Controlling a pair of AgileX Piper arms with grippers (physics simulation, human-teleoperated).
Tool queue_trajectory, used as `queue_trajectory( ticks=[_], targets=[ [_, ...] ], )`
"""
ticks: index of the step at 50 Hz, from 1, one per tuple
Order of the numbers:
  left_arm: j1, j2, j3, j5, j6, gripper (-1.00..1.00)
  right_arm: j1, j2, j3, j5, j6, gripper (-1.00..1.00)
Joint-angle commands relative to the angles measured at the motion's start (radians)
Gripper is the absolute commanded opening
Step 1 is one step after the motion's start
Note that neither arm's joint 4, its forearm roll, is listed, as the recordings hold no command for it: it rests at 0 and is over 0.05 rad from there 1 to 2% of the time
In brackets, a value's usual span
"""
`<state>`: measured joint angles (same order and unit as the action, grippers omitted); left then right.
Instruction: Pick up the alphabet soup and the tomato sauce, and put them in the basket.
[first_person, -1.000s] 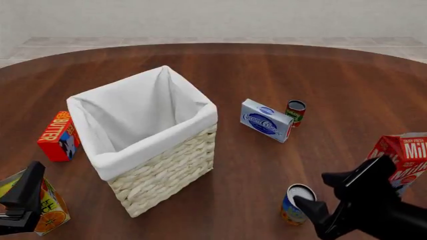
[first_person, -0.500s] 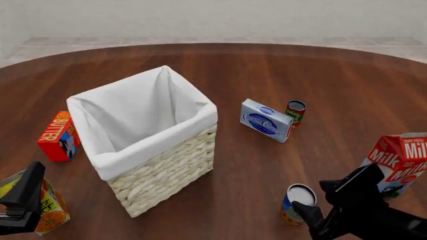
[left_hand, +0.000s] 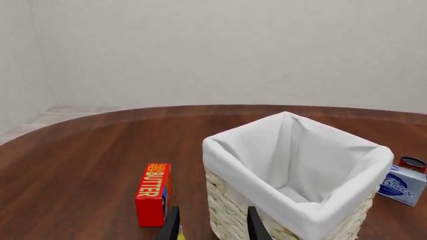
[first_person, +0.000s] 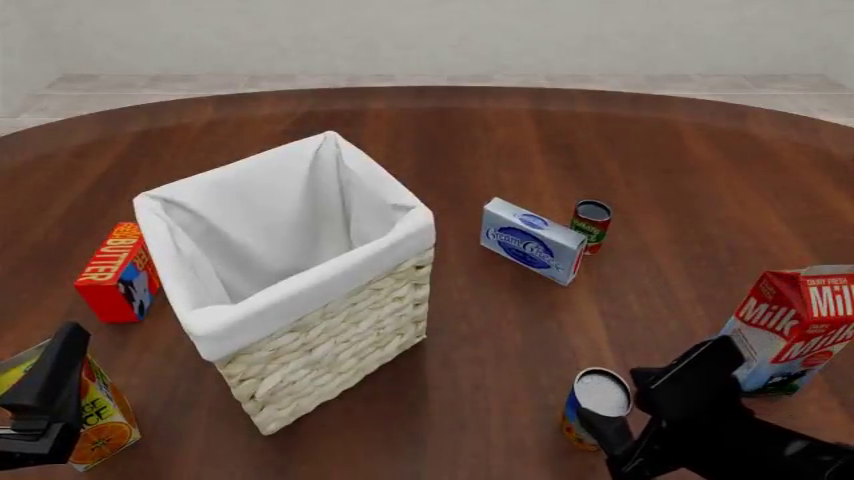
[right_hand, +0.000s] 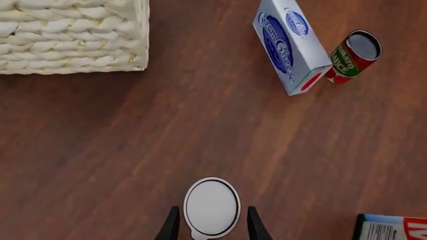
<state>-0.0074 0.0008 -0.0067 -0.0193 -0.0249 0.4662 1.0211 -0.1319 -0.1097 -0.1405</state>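
The alphabet soup (first_person: 597, 406) stands upright near the table's front right, its pale lid (right_hand: 212, 205) facing up. My right gripper (first_person: 618, 402) is open, with a finger on each side of the can and a small gap to each (right_hand: 212, 223). The tomato sauce (first_person: 591, 224) stands upright farther back, just right of the cream cheese box; it also shows in the right wrist view (right_hand: 353, 56). The basket (first_person: 334, 340) stands left of centre, its white liner bare inside (left_hand: 300, 165). My left gripper (first_person: 51, 392) hangs open at the front left, holding nothing (left_hand: 213, 227).
A blue and white cream cheese box (first_person: 531, 240) lies between basket and tomato sauce. A milk carton (first_person: 794, 325) stands just right of my right gripper. A red butter box (first_person: 116, 272) sits left of the basket, and an orange juice carton (first_person: 94, 420) is beside my left gripper.
My right gripper has come down and toward the table's front edge, so its fingers now straddle the alphabet soup. The left arm and all objects have stayed put.
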Motion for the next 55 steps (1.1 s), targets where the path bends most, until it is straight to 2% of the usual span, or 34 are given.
queue_trajectory(
  ticks=[1, 13, 38, 39, 51, 55],
  targets=[
    [0.001, 0.000, 0.000, -0.001, -0.003, 1.00, 0.001, 0.060, 0.006, -0.061, -0.001, 1.00],
    [0.002, 0.000, 0.000, -0.001, -0.007, 1.00, 0.006, 0.133, 0.025, -0.136, 0.009, 1.00],
    [0.004, 0.000, -0.001, -0.001, -0.011, 1.00, 0.001, 0.193, 0.031, -0.193, 0.018, 1.00],
    [0.004, 0.000, -0.001, -0.001, -0.011, 1.00, 0.004, 0.186, 0.032, -0.189, 0.017, -1.00],
    [0.004, 0.000, -0.002, -0.002, -0.011, 1.00, -0.003, 0.152, 0.025, -0.163, 0.005, -1.00],
    [0.004, 0.000, -0.002, -0.002, -0.012, 1.00, -0.006, 0.104, 0.014, -0.117, 0.007, -1.00]
  ],
)
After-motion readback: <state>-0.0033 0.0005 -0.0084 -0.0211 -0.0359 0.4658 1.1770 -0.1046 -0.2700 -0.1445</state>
